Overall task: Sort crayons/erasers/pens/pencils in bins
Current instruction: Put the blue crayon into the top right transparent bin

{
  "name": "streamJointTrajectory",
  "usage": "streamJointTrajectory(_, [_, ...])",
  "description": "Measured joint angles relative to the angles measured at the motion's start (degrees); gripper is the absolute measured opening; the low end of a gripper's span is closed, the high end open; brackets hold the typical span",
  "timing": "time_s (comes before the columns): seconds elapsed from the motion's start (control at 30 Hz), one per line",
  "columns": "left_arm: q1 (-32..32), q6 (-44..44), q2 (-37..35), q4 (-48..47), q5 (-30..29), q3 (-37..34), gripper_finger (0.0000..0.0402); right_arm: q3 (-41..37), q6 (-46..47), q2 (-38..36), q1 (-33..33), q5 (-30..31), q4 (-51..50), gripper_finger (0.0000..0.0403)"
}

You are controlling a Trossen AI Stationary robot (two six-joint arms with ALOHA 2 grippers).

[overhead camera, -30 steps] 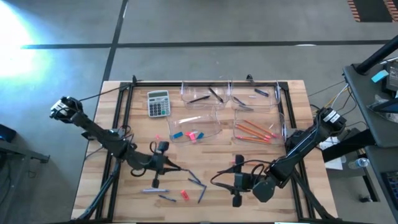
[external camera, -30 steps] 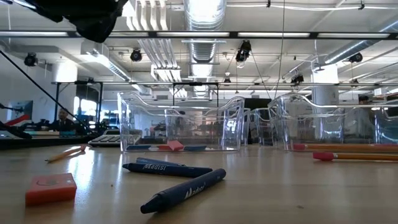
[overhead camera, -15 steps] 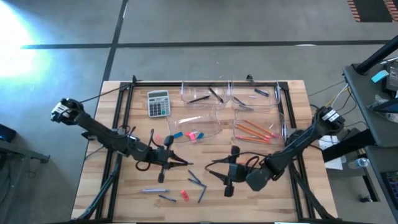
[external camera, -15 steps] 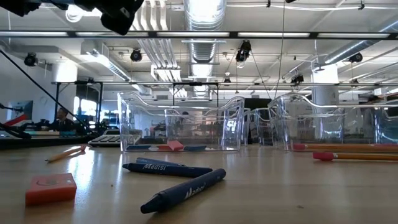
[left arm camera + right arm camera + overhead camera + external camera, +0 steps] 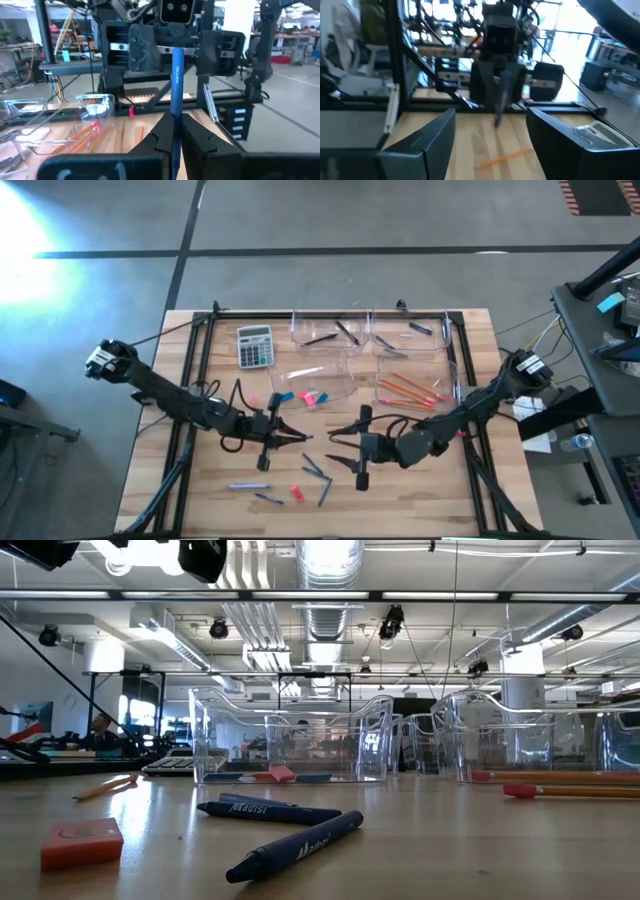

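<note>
My left gripper hangs over the table's near middle, shut on a blue crayon. My right gripper faces it from the right, open, with nothing between its fingers. Four clear bins stand at the far side. One bin holds pink and blue erasers, another holds orange pencils. Two far bins hold dark sticks. Loose crayons, a pink eraser and a pencil lie flat on the wood. My left gripper pinches the blue crayon between its two fingers, which point level toward the table's right side. The crayon's printed part stands out past the fingertips, toward my right gripper. The crayon is lifted clear of the table.
A grey calculator lies at the far left, beside the bins. More loose sticks and a pink eraser lie near the front edge, below both grippers. A black frame borders the table.
My left gripper has gone toward the table's right edge and up, tipping from slanted-down to level, still shut on the crayon. My right gripper has gone toward the table's left and far edges and up. The two grippers now face each other closely.
</note>
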Motion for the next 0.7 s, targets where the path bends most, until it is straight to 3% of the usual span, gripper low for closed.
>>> streamJointTrajectory(0.3, [3.1,-0.1,1.7,1.6,0.1,1.1,0.0001,0.0,1.2,0.0,-4.0,-3.8,1.9,0.0224])
streamJointTrajectory(0.7, [3.5,-0.1,4.1,1.7,0.3,2.8,0.0001,0.0,3.5,0.0,-5.9,-3.9,3.0,0.0205])
